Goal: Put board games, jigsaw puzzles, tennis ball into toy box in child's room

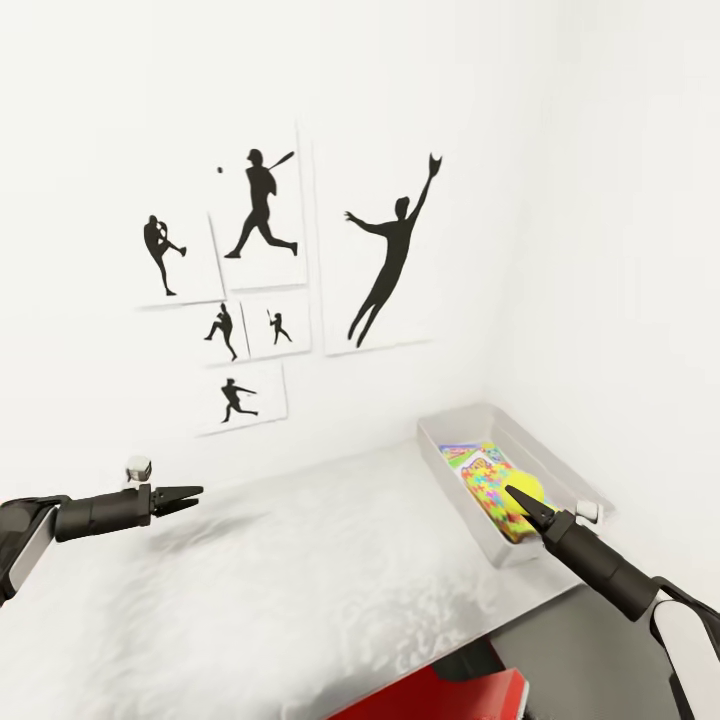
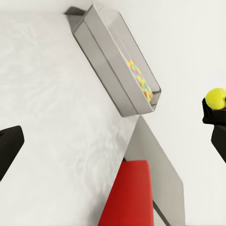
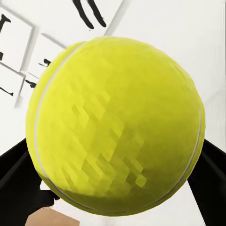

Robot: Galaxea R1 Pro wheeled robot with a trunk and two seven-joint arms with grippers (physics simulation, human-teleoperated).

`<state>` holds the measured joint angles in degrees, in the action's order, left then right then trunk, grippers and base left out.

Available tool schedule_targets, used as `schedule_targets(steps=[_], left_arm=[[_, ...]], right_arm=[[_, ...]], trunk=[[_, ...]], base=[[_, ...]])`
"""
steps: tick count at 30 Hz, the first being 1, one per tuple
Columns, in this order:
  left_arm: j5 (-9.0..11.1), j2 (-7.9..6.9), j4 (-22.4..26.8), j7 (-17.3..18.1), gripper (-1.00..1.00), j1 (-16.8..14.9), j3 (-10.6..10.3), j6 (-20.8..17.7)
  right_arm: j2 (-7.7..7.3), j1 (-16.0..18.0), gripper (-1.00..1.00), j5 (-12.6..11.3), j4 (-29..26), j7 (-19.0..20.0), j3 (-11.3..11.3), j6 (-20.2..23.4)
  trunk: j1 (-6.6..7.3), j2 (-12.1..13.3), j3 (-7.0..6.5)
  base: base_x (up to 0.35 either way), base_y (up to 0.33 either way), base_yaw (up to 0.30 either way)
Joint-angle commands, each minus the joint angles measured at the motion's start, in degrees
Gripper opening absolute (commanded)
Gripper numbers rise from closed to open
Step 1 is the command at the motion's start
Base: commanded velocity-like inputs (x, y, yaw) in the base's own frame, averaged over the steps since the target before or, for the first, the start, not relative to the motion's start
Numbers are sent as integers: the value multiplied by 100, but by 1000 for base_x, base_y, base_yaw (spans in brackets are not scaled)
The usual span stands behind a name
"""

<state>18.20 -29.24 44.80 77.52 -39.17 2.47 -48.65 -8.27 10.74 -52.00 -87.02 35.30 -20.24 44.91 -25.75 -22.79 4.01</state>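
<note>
Now the right gripper (image 1: 522,497) pinches the tennis ball (image 3: 115,127) above the toy box (image 1: 455,432).
Ball: plain yellow-green, pale seam; left gripper (image 1: 190,495) nearly closed, empty.

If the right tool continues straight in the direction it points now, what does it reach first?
Probably the toy box. The right tool, shut on the tennis ball, points up-left over the bin in the head view, toward the jigsaw puzzles inside; depth is unclear.
</note>
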Motion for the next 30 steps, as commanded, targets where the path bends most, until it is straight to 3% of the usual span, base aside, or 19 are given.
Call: schedule_targets(steps=[1, 9, 30], left_arm=[[16, -3, 2, 9, 100, -3, -1, -57], [9, 2, 2, 8, 100, -3, -1, -51], [10, 6, 2, 9, 100, -3, -1, -48]], right_arm=[[1, 7, -100, -11, 1, 12, -6, 36], [-1, 7, -100, -11, 1, 12, -6, 36], [-4, 7, -100, -11, 1, 13, -7, 36]], trunk=[[-4, -13, 11], [-4, -13, -10], [-4, -13, -13]], base=[[1, 1, -235], [28, 0, -193], [2, 0, -8]])
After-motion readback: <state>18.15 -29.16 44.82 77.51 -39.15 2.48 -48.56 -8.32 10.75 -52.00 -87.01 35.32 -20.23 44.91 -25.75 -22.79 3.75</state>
